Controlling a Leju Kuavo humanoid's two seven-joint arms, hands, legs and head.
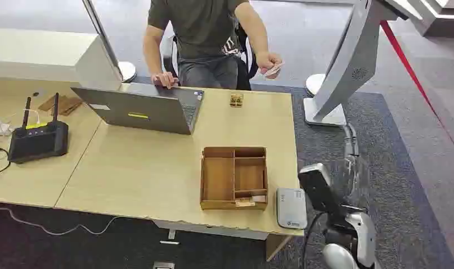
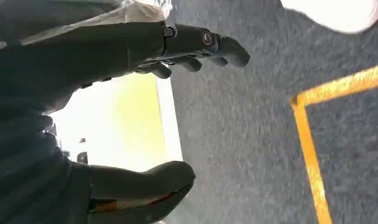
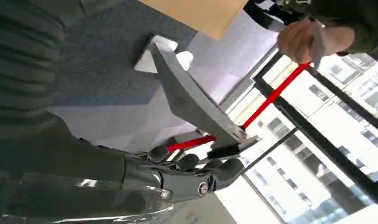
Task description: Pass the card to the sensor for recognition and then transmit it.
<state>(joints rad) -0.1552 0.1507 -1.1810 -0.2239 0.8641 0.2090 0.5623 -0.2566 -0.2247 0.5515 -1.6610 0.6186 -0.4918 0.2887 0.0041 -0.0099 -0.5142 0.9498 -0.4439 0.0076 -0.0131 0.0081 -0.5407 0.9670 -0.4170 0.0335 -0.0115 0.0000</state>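
The card (image 1: 273, 70) is pinched in a person's hand (image 1: 267, 60) beyond the far edge of the desk (image 1: 146, 168), well apart from the right hand (image 3: 196, 175), which holds nothing, fingers loosely apart. The sensor (image 1: 291, 208) lies on the desk corner, nearer that hand. The left hand (image 2: 177, 107) is spread, holding nothing, over carpet.
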